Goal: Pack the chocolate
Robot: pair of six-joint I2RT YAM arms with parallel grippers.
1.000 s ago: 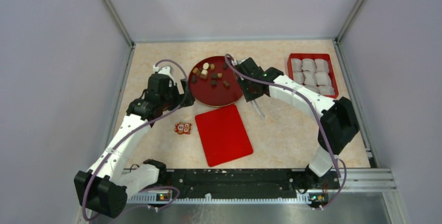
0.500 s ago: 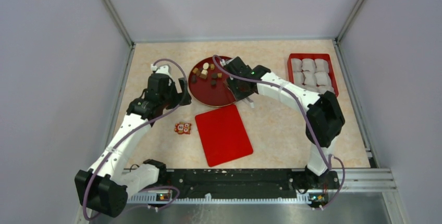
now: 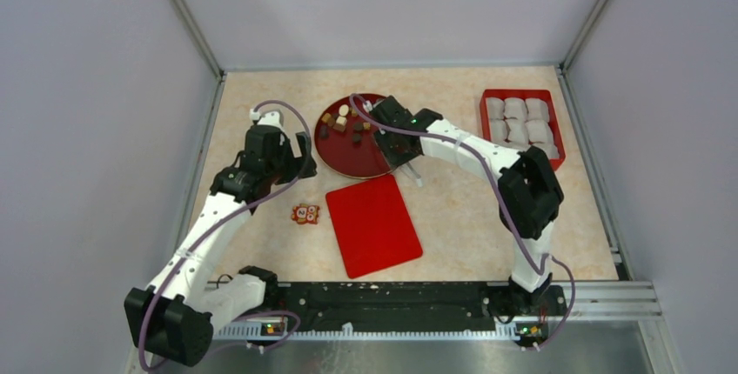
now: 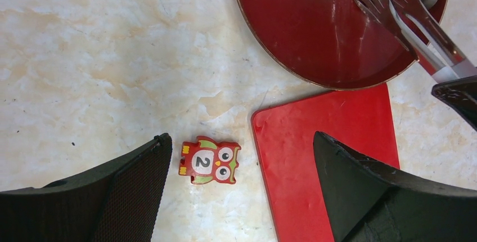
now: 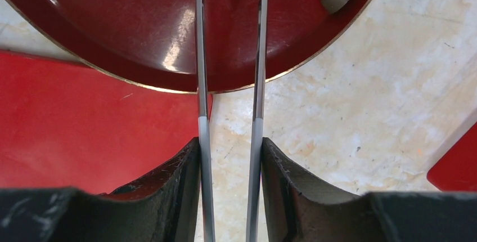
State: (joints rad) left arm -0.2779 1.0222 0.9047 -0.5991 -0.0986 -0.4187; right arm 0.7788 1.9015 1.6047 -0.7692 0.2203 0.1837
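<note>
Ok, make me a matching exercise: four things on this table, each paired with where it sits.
1 tongs
2 owl tile
3 paper cups
4 chocolate pieces

A in the red tray
B on the round plate
C held in the right gripper
D beside the flat red board

Pairs: 1-C, 2-D, 3-A, 4-B.

The tongs (image 4: 419, 34) in the right gripper (image 5: 229, 155) reach across the near right side of the red plate (image 3: 348, 156) and block it; the left gripper (image 4: 241, 139), fingers wide apart, hangs by its left edge; bare table (image 3: 452, 191) lies between plate and cup tray (image 3: 484, 117); the flat red board (image 3: 372, 224) lies low in front.
</note>
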